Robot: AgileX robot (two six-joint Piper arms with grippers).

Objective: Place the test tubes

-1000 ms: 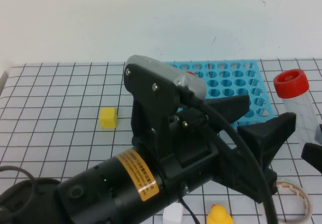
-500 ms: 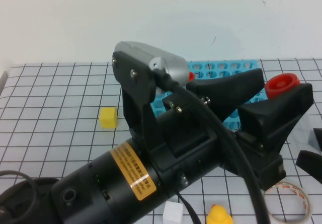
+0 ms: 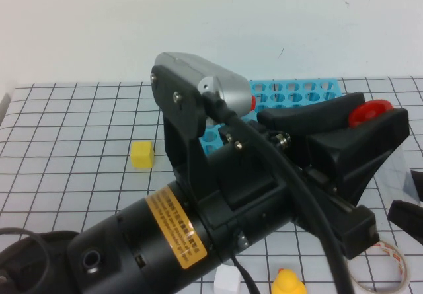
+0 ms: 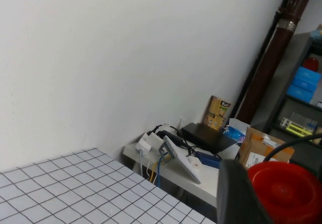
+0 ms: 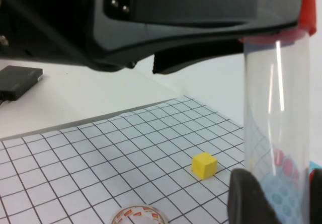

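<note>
Tube (image 5: 275,123), clear with a red cap (image 3: 370,113), is standing upright in the air above the right side of the gridded bench (image 3: 66,122). It is being held at two points at once. Right claw (image 5: 284,200) is pinching the transparent body low down, one dark finger on each side. Left claw (image 3: 380,111) is reaching across from the robot's left at cap height, its two black fingers pressing in on the cap from opposite sides, the far one touching the cap's edge and the near one covering its lower half. The left arm is filling the middle of the high view, its orange label facing the camera and its cable trailing toward the near edge.

Blue rack (image 3: 297,89) is lying behind that arm on the far right part of the bench, largely hidden by it. The tube is hanging near the rack's right end, clear of its holes. A second cap (image 3: 250,101) is peeking out in the rack just beside the left wrist's silver housing.

Yellow cube (image 3: 141,154) is sitting alone left of centre, well apart from both claws. White cube (image 3: 227,281) and a yellow duck (image 3: 289,282) are lying at the near edge beneath the left arm, while a tape roll (image 3: 390,248) is lying flat near the right claw
</note>
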